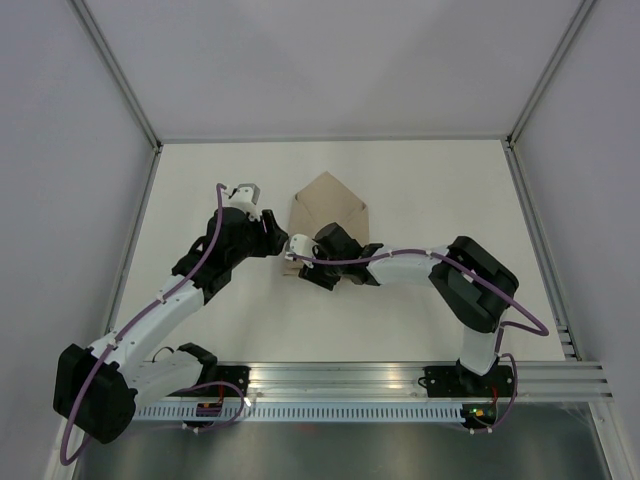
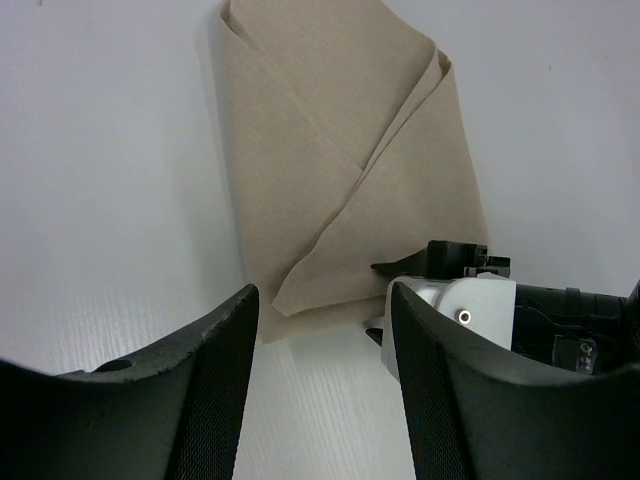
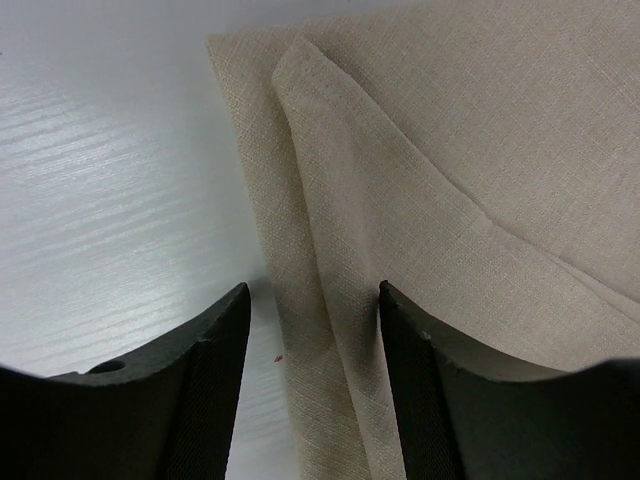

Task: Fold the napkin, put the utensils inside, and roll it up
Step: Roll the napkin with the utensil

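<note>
The beige napkin lies folded into a pointed packet at the middle of the table. My right gripper is open and low over its edge. One finger is over bare table and the other finger is over the cloth, so the folded border of the napkin runs between them. My left gripper is open just short of the napkin, with the napkin's edge in view between its jaws. From the left wrist view the right gripper rests at the cloth's near corner. The utensils are out of view.
Both arms meet at the napkin's near-left corner, the left gripper close beside the right gripper. White walls with metal posts enclose the table. An aluminium rail runs along the near edge.
</note>
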